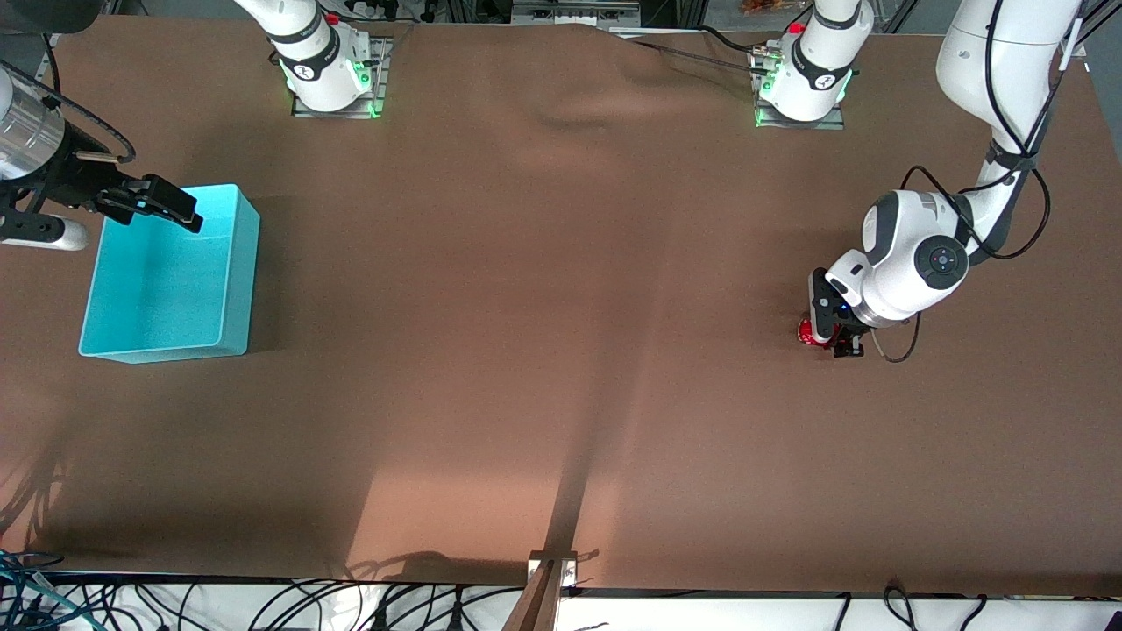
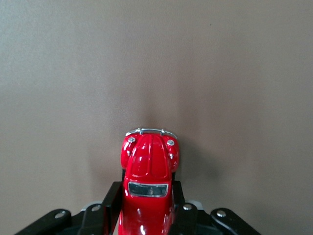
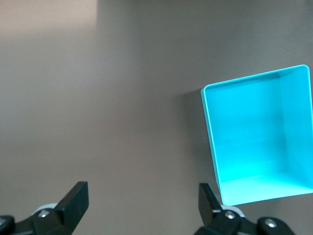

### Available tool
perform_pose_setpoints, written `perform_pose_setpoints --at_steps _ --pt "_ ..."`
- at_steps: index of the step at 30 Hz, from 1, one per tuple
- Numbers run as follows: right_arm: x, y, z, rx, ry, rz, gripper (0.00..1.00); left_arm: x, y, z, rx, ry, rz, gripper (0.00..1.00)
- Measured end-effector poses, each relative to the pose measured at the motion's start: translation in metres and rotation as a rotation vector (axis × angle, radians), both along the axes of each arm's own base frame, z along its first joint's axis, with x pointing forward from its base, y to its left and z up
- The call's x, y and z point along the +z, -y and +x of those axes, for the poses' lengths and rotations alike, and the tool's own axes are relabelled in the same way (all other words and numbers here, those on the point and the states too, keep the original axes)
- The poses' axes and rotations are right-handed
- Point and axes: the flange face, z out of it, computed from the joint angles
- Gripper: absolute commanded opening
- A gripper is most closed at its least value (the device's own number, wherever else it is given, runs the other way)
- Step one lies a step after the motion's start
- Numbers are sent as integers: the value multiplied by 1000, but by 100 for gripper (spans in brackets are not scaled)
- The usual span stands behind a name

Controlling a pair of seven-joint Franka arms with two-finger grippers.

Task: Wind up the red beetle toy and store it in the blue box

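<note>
The red beetle toy (image 1: 805, 333) is down at the brown tabletop toward the left arm's end of the table. My left gripper (image 1: 831, 340) is shut on it. In the left wrist view the toy (image 2: 149, 164) sits between the black fingers (image 2: 113, 198), its bonnet and chrome bumper sticking out past them; my left gripper (image 2: 146, 196) grips its sides. The blue box (image 1: 238, 280) stands open and empty toward the right arm's end. My right gripper (image 1: 171, 206) hangs open and empty over the box's edge nearest the arm bases. The right wrist view shows the box (image 3: 209, 127) beside my open right gripper (image 3: 143, 192).
The two arm bases (image 1: 329, 74) (image 1: 802, 83) stand along the table edge farthest from the front camera. A wrinkle in the brown cover (image 1: 578, 114) lies between them. A wooden post (image 1: 548, 583) and cables sit at the edge nearest the front camera.
</note>
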Motion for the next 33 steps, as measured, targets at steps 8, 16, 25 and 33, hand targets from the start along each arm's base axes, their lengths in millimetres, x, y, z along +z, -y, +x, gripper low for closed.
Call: perform_pose_setpoints --at_steps 8,16,25,33 --pt "0 0 0 0 0 0 100 0 -1 0 1 0 0 12" --pt "0 0 0 0 0 0 100 -1 -9 0 -22 -1 -1 13" --pt "0 0 0 0 0 0 100 0 -61 3 -32 8 -3 13" --pt "0 0 0 0 0 0 100 -1 -82 4 -30 13 -3 15"
